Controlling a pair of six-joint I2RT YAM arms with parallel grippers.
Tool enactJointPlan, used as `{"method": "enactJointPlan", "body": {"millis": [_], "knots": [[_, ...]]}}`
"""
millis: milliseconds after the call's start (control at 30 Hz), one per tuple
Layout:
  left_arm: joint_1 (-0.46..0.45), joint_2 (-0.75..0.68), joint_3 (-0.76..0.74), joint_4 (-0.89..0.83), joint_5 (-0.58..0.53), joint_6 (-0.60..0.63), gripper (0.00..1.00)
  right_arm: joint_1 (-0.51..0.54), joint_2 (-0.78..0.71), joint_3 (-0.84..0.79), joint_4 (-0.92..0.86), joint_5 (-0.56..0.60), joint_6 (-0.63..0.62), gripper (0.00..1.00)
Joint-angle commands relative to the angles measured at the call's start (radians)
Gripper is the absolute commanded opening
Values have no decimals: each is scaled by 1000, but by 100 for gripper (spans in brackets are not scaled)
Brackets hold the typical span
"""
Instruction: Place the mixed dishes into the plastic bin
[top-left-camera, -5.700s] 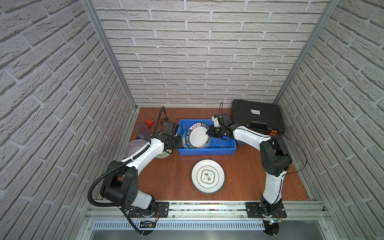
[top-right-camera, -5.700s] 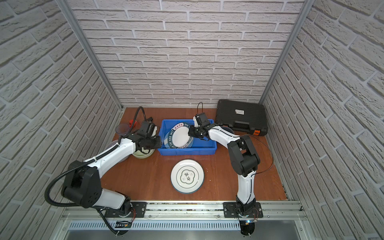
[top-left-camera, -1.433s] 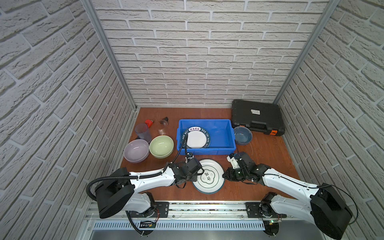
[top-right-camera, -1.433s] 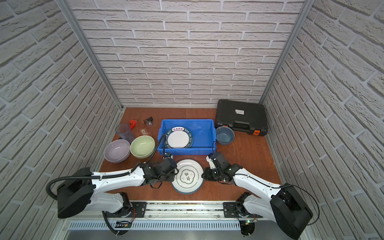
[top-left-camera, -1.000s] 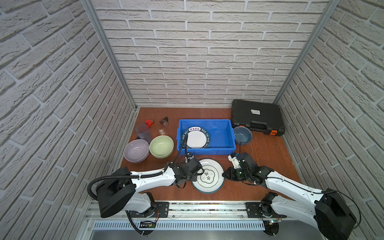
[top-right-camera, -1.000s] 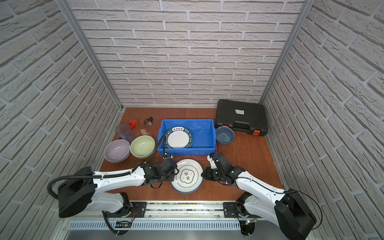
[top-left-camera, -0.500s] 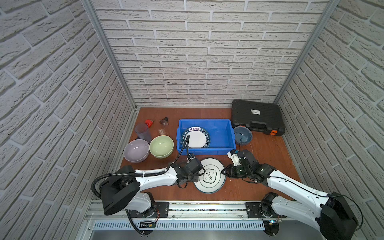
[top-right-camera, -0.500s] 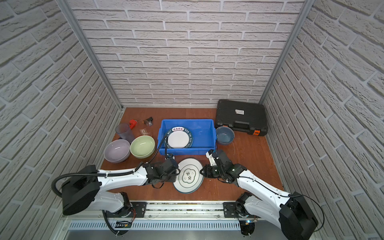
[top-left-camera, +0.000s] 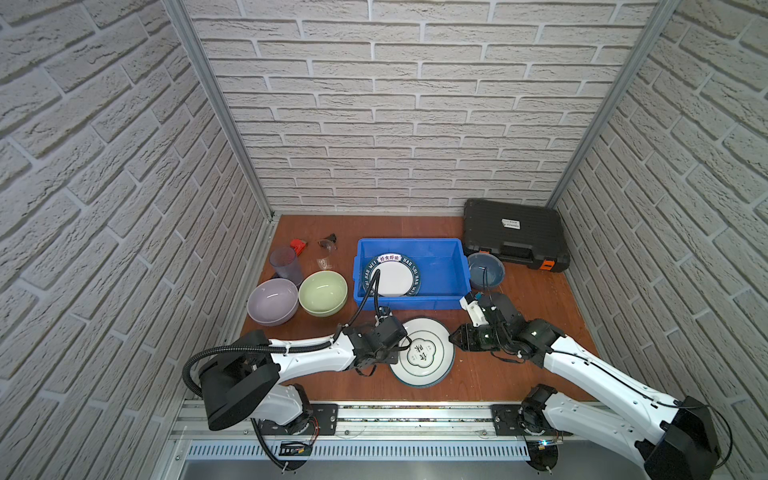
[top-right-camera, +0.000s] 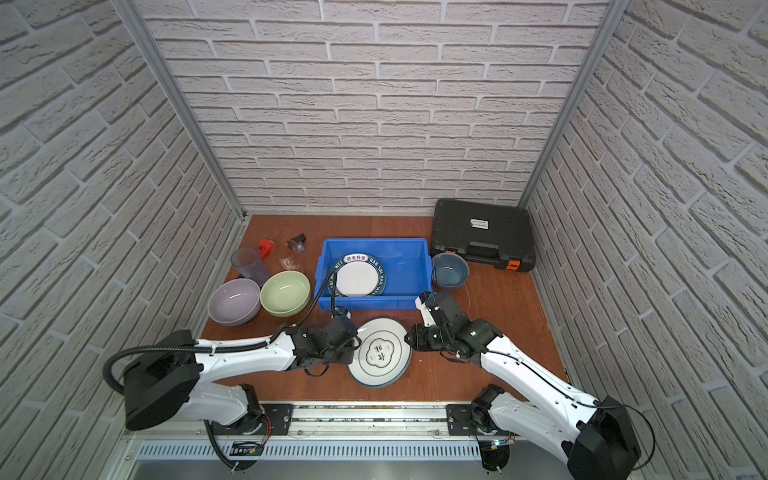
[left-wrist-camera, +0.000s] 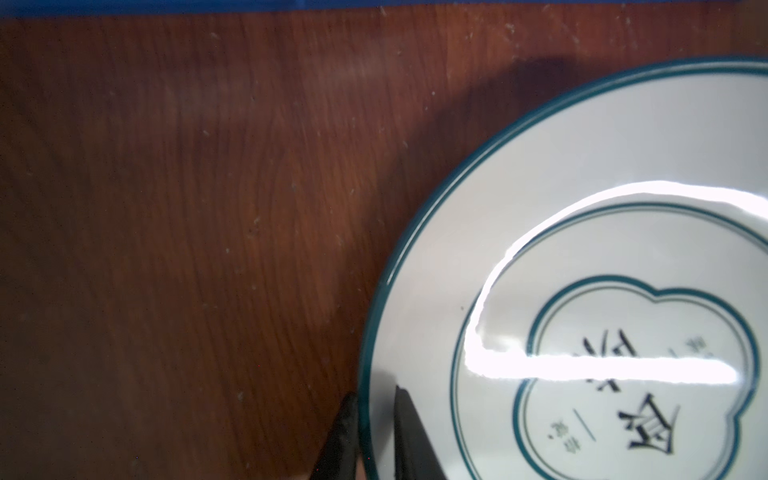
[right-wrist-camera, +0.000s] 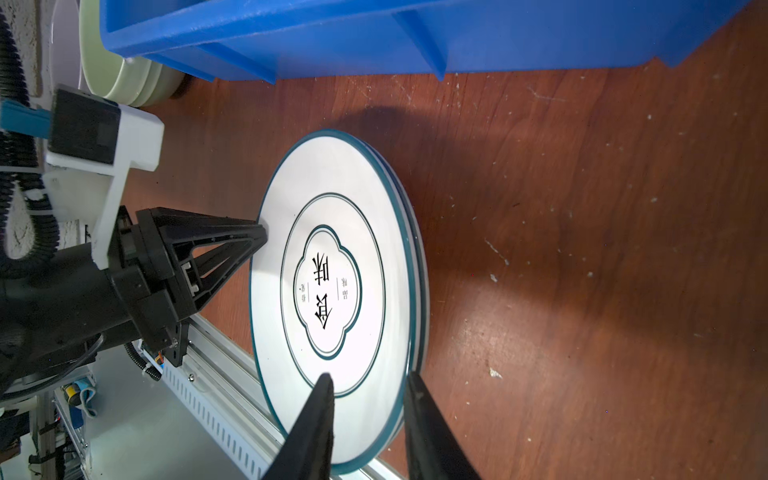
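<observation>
Left tool (top-left-camera: 402, 348), below the bin (top-left-camera: 415, 302), is clenched on the plate (top-left-camera: 432, 368) rim; the opposite rim is straddled by the right tool (right-wrist-camera: 368, 380), grip unclear.

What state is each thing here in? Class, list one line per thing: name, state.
teal-rimmed plate: tilted, one edge raised
left gripper: shut on plate's rim
right gripper: jaws astride opposite rim, grip unclear
blue bin: holds one plate
lettered plate: inside bin
lavender bowl: upright, empty, outside bin
green bowl: upright, empty, outside bin
dark blue bowl: upright, outside bin
tumbler: upright, outside bin
black case: closed
</observation>
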Motion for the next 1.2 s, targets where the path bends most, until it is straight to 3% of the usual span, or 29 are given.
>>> {"method": "enactJointPlan", "body": {"millis": [0, 1167], "knots": [[-7, 26, 0, -16, 19, 13, 18, 7, -2, 4, -30, 31, -14, 30], [-7, 28, -11, -11, 19, 4, 17, 7, 25, -85, 105, -52, 62, 15]]}}
